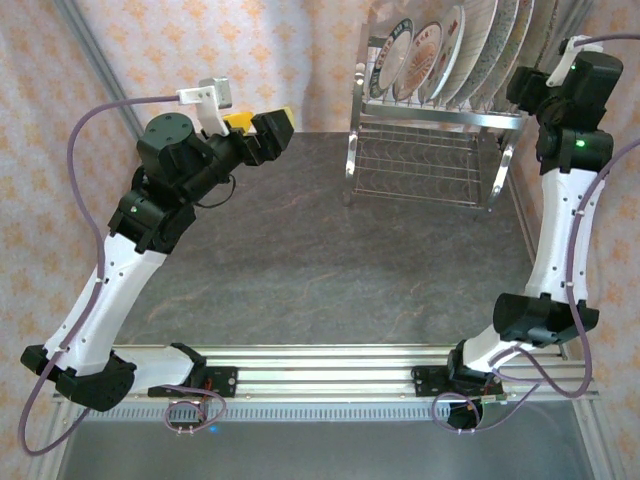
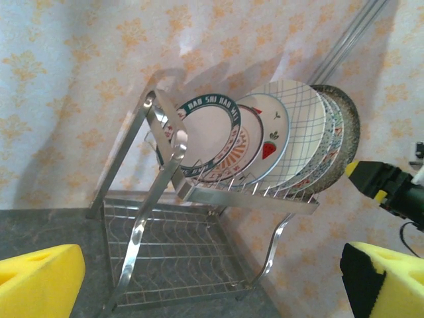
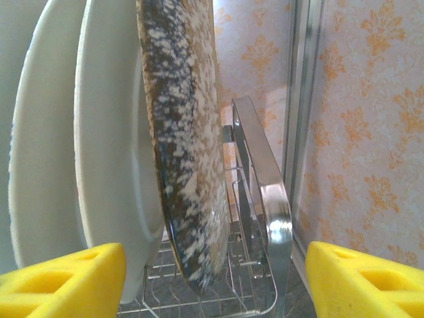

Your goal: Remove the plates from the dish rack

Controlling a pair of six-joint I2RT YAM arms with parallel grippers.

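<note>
The chrome dish rack (image 1: 430,160) stands at the table's far right, with several plates (image 1: 440,55) upright in its upper tier. My right gripper (image 3: 215,285) is open at the rack's right end. The lower rim of the outermost speckled plate (image 3: 185,152) and the rack's end bar (image 3: 265,199) lie between its yellow pads (image 3: 66,281), and neither pad touches the plate. White plate backs (image 3: 106,165) stand just behind. My left gripper (image 1: 265,122) hovers left of the rack, open and with nothing in it. It faces the rack (image 2: 199,199) and plates (image 2: 265,132).
A patterned wall rises close behind and to the right of the rack. A metal corner post (image 3: 301,99) runs just beyond the rack's end. The rack's lower tier (image 2: 179,252) holds nothing. The dark tabletop (image 1: 320,270) stretches in front of the rack.
</note>
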